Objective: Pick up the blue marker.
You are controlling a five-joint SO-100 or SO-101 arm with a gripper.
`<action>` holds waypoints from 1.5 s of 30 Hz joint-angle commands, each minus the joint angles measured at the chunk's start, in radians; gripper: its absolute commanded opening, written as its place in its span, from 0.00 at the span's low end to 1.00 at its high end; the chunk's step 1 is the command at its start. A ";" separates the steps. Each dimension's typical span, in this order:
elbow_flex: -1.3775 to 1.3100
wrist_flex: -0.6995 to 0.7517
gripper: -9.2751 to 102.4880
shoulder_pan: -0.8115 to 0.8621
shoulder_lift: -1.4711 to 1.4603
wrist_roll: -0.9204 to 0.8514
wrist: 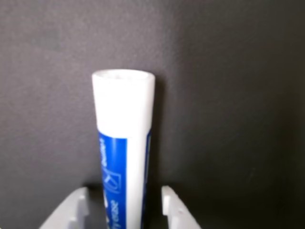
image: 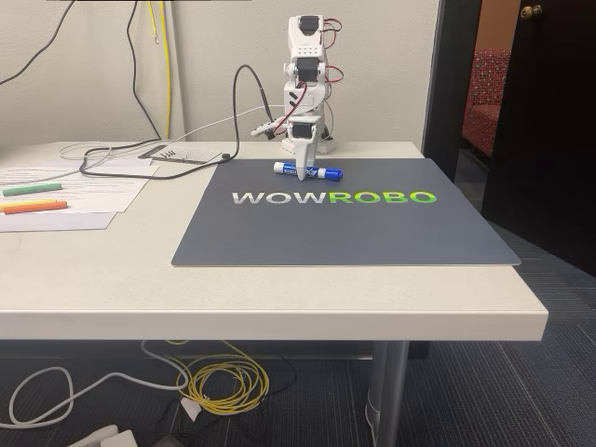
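On the grey mat (image: 345, 223), near its far edge, the marker (image: 308, 170) lies crosswise, seemingly not yet lifted. A slip could follow: the barrel (wrist: 123, 143) is round and smooth, and it may roll or pivot out if lifted before being firmly clamped, or if caught off its middle. The arm (image: 305, 84) is folded upright and bent steeply down over the marker. The gripper (wrist: 125, 202) is seen straddling the barrel, fingers (wrist: 172, 205) close at either side; firm contact cannot be confirmed.
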 commanded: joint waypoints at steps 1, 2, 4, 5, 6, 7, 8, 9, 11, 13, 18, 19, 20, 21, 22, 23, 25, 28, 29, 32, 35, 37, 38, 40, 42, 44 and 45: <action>-0.034 0.006 0.21 0.006 -0.002 0.008; -0.034 0.006 0.20 0.006 -0.003 0.008; -0.035 0.006 0.19 0.005 -0.003 0.008; -0.035 0.008 0.18 0.005 -0.003 0.009; -0.035 0.008 0.17 0.005 -0.005 0.009; -0.035 0.008 0.16 0.003 -0.005 0.009; -0.035 0.008 0.16 0.003 -0.005 0.009; -0.035 0.008 0.15 0.002 -0.005 0.009; -0.035 0.008 0.13 0.002 -0.005 0.011; -0.035 0.002 0.12 -0.002 -0.002 0.014; -0.038 -0.006 0.08 -0.009 0.057 0.014; -0.040 0.002 0.08 -0.012 0.083 0.012; -0.046 0.012 0.08 -0.017 0.112 0.012; -0.055 0.025 0.08 -0.020 0.143 0.015; -0.066 0.041 0.08 -0.026 0.173 0.015; -0.075 0.054 0.08 -0.032 0.206 0.015; -0.095 0.074 0.08 -0.041 0.275 0.015; -0.121 0.072 0.08 -0.055 0.359 0.005; -0.135 0.072 0.08 -0.058 0.379 0.000; -0.175 0.071 0.08 -0.067 0.433 -0.026; -0.181 0.035 0.08 -0.077 0.499 -0.075; -0.181 0.006 0.08 -0.077 0.543 -0.107; -0.181 -0.008 0.08 -0.077 0.565 -0.121; -0.181 -0.041 0.08 -0.080 0.597 -0.147; -0.181 -0.074 0.08 -0.083 0.624 -0.163; -0.181 -0.101 0.08 -0.089 0.641 -0.170; -0.181 -0.115 0.08 -0.092 0.649 -0.170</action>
